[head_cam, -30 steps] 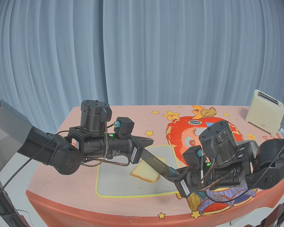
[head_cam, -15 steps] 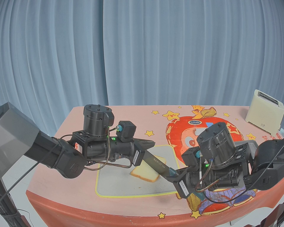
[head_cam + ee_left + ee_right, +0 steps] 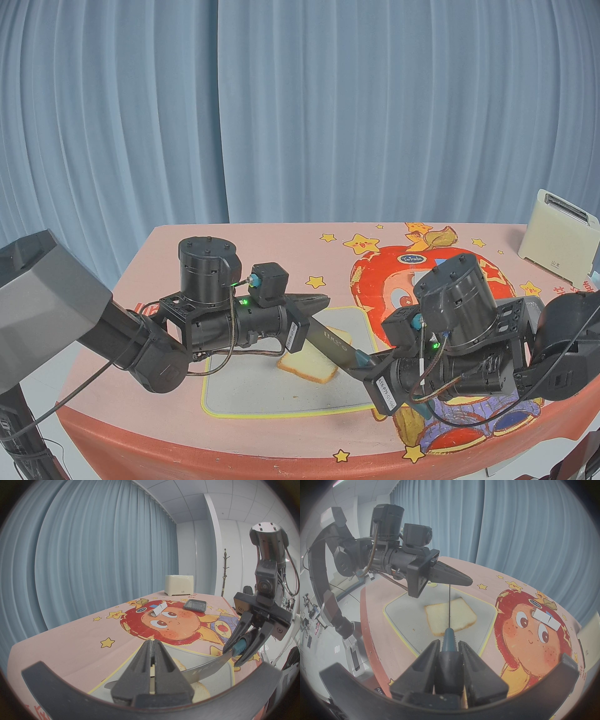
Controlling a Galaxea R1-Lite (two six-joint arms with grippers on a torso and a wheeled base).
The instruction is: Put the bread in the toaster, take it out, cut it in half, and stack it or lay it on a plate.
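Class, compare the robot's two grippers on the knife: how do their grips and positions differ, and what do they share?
The right gripper clamps the knife by its teal handle; the left gripper is closed, empty, over the blade's far end. The left gripper hangs over the cutting board, close to the bread; the right gripper is by the board's right edge. Shared: both are at the same knife.
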